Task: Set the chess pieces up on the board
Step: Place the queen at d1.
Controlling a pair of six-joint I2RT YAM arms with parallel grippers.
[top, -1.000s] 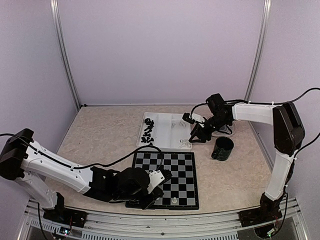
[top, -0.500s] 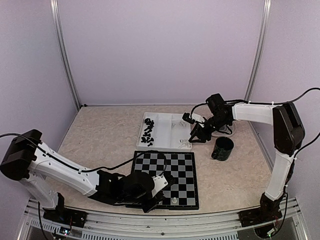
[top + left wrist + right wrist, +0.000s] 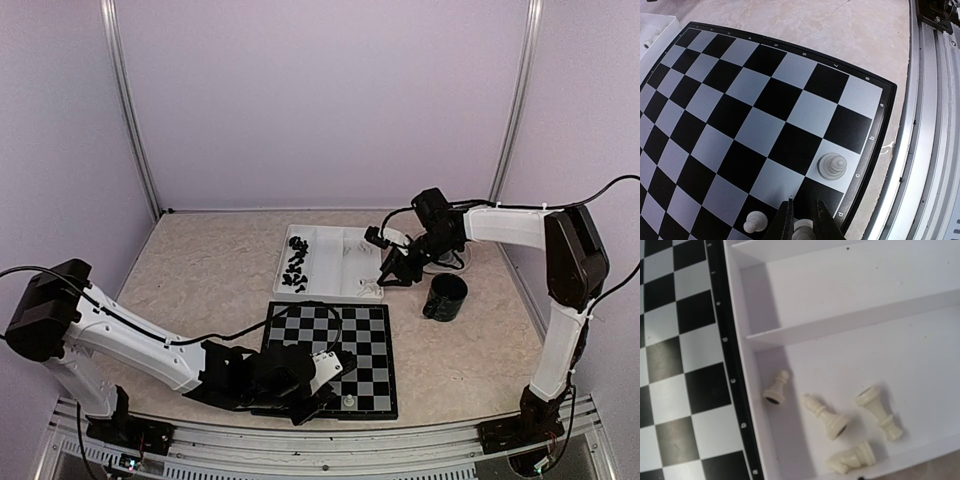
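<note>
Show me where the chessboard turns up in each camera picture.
Top external: the chessboard lies low in the middle.
Left wrist: the chessboard fills most of the picture.
Right wrist: the chessboard is a strip down the left edge.
Shared landmark: the white tray beside it.

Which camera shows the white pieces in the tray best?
The right wrist view: four white pieces lie on their sides in one tray compartment. From the top they're faint specks; the left wrist catches only the tray's corner.
</note>
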